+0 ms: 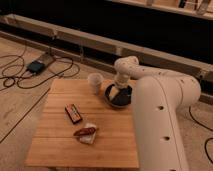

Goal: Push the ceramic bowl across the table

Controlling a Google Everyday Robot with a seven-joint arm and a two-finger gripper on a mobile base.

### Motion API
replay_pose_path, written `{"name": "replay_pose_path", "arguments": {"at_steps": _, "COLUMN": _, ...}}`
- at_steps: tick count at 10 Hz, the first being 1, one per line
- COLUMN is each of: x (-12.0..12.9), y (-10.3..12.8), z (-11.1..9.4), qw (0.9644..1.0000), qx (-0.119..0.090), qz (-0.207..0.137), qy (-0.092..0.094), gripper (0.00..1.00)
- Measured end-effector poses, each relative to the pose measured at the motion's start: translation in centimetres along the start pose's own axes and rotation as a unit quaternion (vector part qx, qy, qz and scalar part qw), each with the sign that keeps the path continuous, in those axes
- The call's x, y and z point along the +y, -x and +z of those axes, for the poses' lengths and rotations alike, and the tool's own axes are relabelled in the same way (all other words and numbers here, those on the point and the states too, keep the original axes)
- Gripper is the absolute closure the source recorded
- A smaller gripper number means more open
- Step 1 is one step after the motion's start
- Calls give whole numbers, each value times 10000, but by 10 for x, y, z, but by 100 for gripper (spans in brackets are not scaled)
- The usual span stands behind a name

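Note:
The ceramic bowl (119,99), dark and glossy, sits near the far right edge of the light wood table (60,145). My white arm reaches in from the right and bends down over the bowl. My gripper (116,91) hangs at the bowl's far rim, partly inside it and touching or nearly touching it. A small pale cup (94,82) stands just left of the bowl.
A dark snack bar (73,113) lies mid-table. A brown item on a pale wrapper (86,133) lies nearer the front. Cables and a blue box (36,66) lie on the floor to the left. A dark wall with a ledge runs behind the table.

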Motion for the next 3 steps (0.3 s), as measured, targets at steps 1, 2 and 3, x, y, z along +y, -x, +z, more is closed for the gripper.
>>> {"name": "replay_pose_path", "arguments": {"at_steps": 1, "x": 6, "y": -5, "z": -5, "qw": 10000, "qx": -10, "qz": -76, "qy": 62, "gripper": 20}}
{"name": "replay_pose_path", "arguments": {"at_steps": 2, "x": 10, "y": -10, "z": -10, "qw": 9999, "qx": -19, "qz": -132, "qy": 107, "gripper": 20}}
{"name": "replay_pose_path", "arguments": {"at_steps": 3, "x": 10, "y": -11, "z": -10, "qw": 9999, "qx": -16, "qz": -126, "qy": 109, "gripper": 20}}
